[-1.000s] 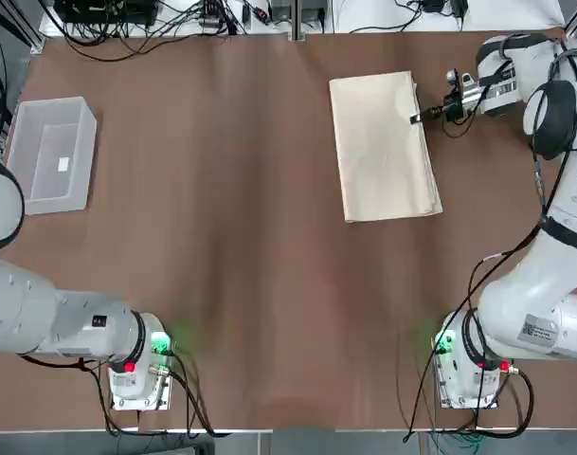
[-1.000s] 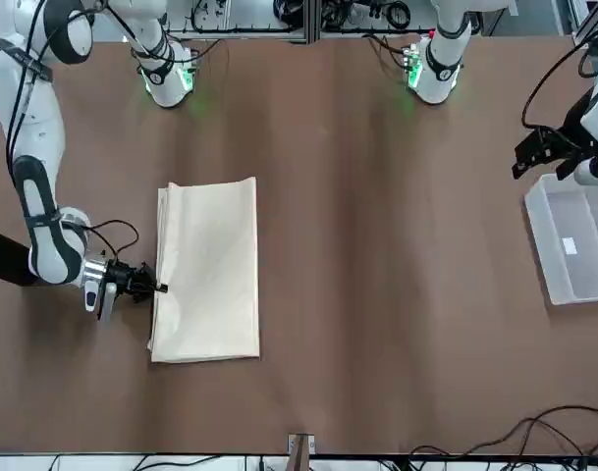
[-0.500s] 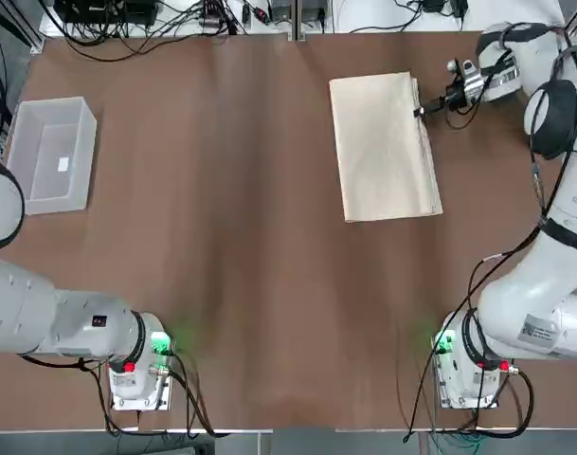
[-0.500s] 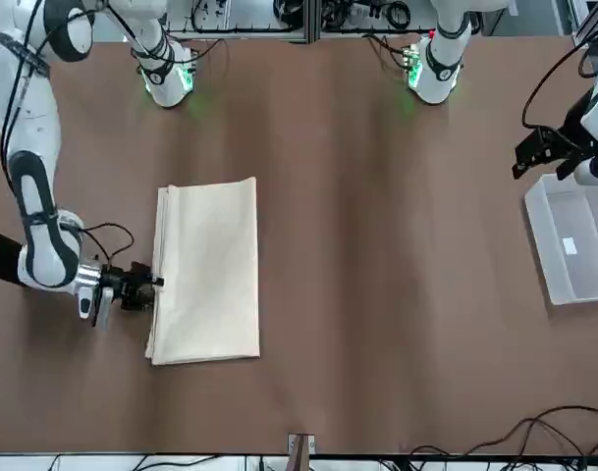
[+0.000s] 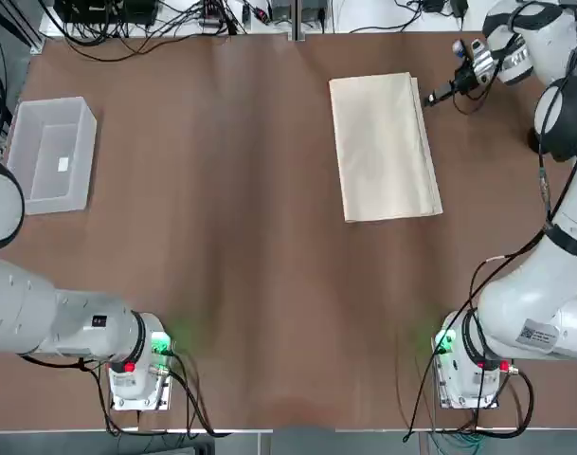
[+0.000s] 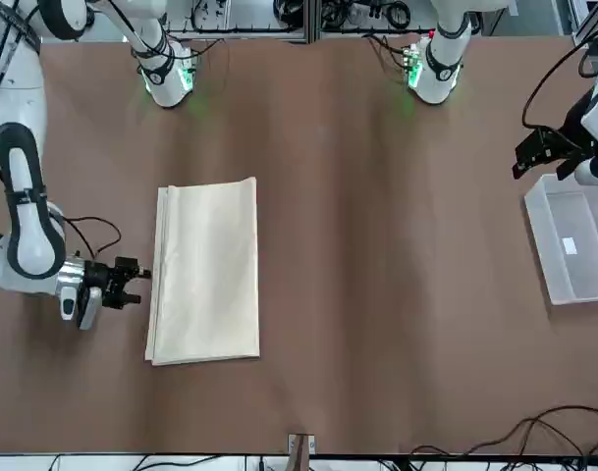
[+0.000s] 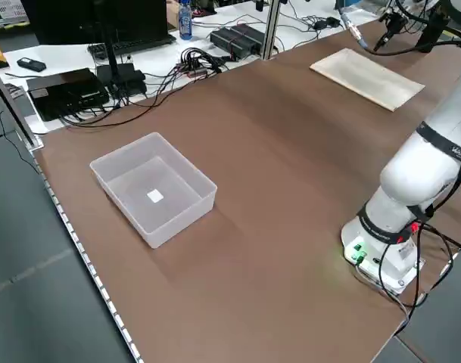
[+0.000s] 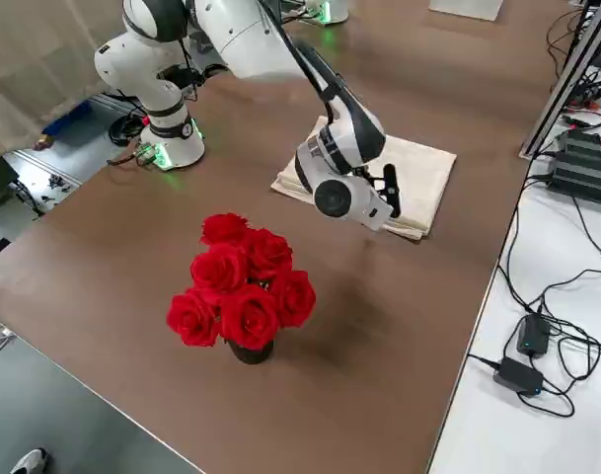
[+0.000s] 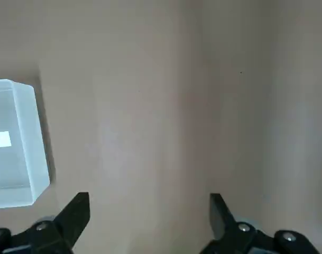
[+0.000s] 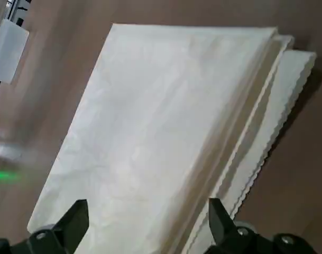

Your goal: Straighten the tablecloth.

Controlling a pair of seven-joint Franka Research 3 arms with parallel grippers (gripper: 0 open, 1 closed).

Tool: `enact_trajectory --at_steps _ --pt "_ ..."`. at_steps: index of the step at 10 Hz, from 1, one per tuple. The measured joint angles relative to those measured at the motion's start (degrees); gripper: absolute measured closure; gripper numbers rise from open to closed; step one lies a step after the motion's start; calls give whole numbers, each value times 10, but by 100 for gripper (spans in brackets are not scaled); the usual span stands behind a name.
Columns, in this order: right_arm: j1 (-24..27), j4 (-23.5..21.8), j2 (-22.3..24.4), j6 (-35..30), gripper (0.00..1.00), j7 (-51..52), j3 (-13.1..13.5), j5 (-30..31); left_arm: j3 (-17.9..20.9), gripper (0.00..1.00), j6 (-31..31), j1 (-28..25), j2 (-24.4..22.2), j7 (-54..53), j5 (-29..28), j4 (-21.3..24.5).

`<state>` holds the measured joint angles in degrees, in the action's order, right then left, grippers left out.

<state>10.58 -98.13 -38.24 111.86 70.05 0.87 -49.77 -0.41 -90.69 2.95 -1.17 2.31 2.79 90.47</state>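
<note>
Two arms show from above: the folded cloth [image 5: 384, 147] lies flat on the desk [image 5: 231, 237], far right, with the right tool [image 5: 430, 99] just beside its far corner, apart. From the front, that tool [image 6: 141, 285] stands spread, empty. Left wrist: left tool [image 9: 150, 203] spread near a bin [image 9: 15, 143].

I count one tablecloth [image 5: 384, 147], folded up on my desk [image 5: 241, 237]. I count one clear plastic bin [image 5: 49, 154], with one small white tag [image 5: 63, 164] inside it. I count two robot arms, so two grippers: the left gripper [image 9: 149, 203] and the right gripper [image 5: 436, 94]. I count one bunch of red roses [image 8: 243, 288] too. By the desk sits one blue bottle [image 7: 185, 20].
</note>
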Motion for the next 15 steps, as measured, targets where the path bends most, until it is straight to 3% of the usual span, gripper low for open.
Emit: enact_trajectory --at_steps 5,10,15 --pt "-1 -35 -1 25 3 -6 -2 -1 0 0 0 0 0 0 0 0" --pt "-25 -37 -8 36 15 -33 -5 -9 0 0 -1 0 0 0 0 0" --pt "-23 -33 -11 53 16 -121 -4 -10 0 0 -1 0 0 0 0 0"
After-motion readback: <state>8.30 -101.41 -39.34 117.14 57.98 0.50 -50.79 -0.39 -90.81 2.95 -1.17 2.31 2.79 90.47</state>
